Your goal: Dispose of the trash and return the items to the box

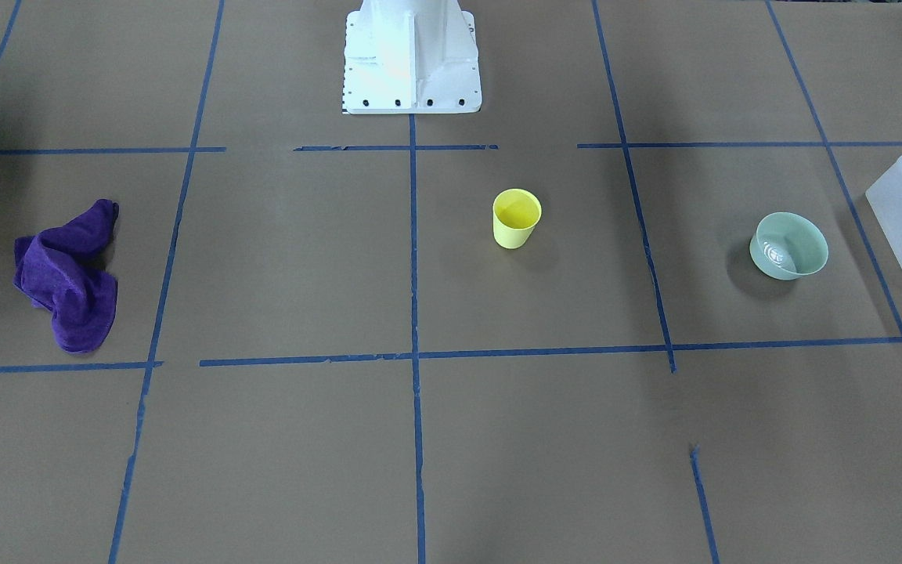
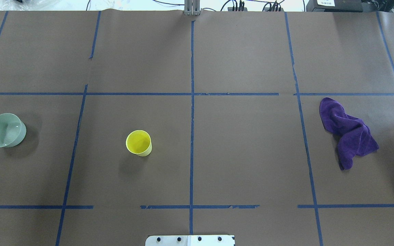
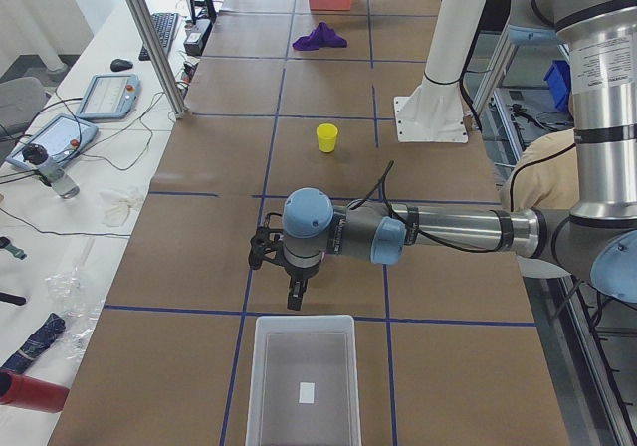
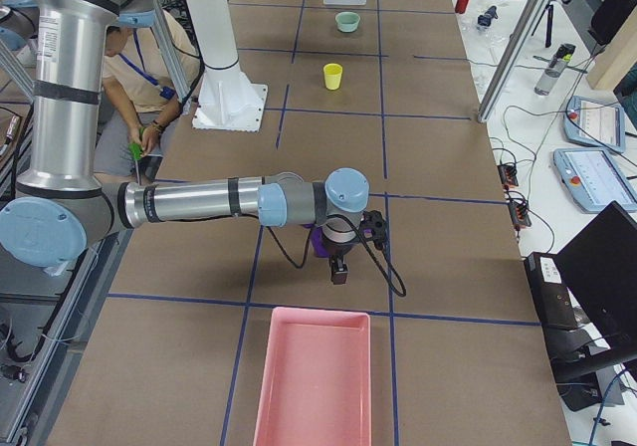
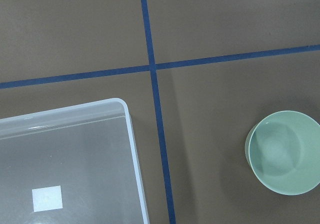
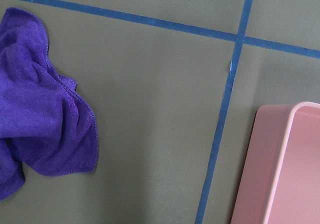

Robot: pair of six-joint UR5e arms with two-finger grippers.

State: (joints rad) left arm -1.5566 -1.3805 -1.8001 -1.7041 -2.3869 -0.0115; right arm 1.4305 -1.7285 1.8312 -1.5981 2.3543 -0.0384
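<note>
Left on the desk (image 2: 251, 153), cup (image 2: 139, 142) and bowl (image 2: 4, 130) stand mouth-up, box (image 5: 131, 134) lengthwise, its sticker (image 5: 47, 198) blank; whether left tool (image 3: 295, 295) or right tool (image 4: 339, 270) is open cannot be told.

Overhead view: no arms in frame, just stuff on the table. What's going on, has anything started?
Nothing is being handled yet. The small yellow plastic cup, the pale mint-green round bowl and the crumpled purple cloth all lie loose on the brown paper-covered table. The left pincer hangs near the bowl and the translucent white plastic bin, which holds neither item. The right pincer hangs near the cloth, beside the empty pink plastic tray. Whether either pincer is open cannot be told.
</note>
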